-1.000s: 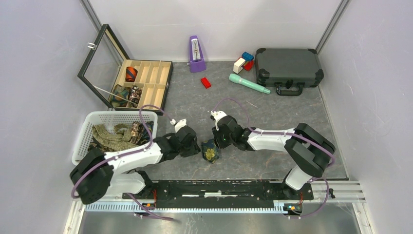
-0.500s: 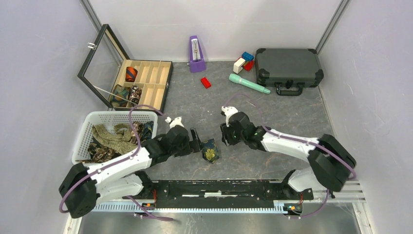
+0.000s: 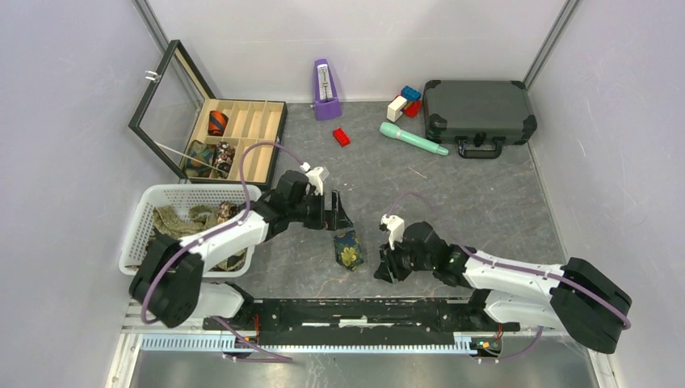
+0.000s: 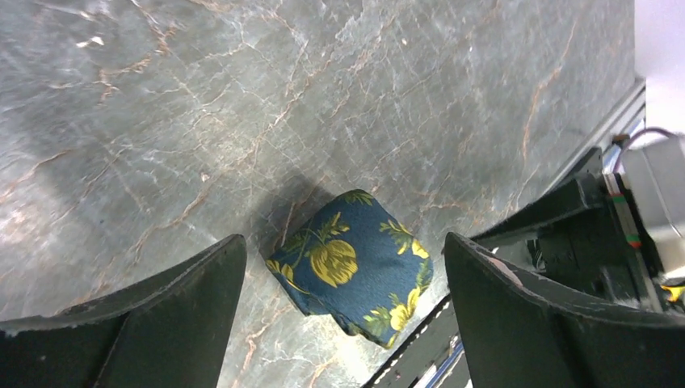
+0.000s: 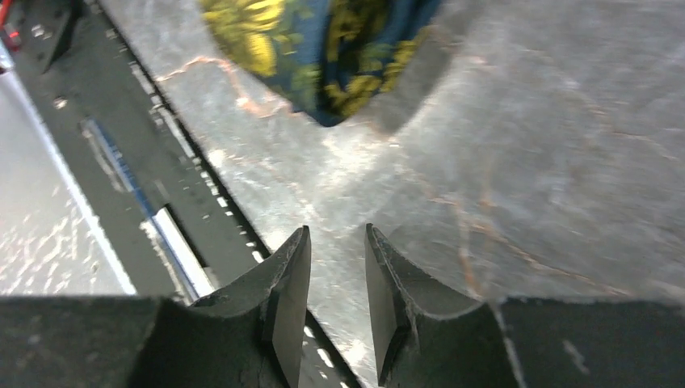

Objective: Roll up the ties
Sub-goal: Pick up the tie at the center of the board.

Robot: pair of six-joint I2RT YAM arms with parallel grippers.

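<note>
**Both arms backing off the rolled tie**

Both arms are pulling away from the spot where they crowded the bundle a second ago. The left gripper (image 3: pixel 335 216) is lifting toward the far side and the right gripper (image 5: pixel 337 234) is swinging back to the near rail.

The left jaws are standing spread wide and empty. The right ones are sitting nearly together with a slim gap, clasping nothing.

The rolled tie (image 4: pixel 351 271) is lying free on the table (image 3: pixel 485 202) between them, near the front edge. It is silky navy cloth with yellow blooms and green leaves, forming a squat, soft coil on grey veined stone.

It looks ready for lifting. I'd say the fingers should be squeezing across its flanks, pressing the wraps together and pinning the loose end, since such slippery fabric is prone to springing open. More ties (image 3: pixel 190 225) are waiting in the white lattice basket (image 3: pixel 139 225).
</note>
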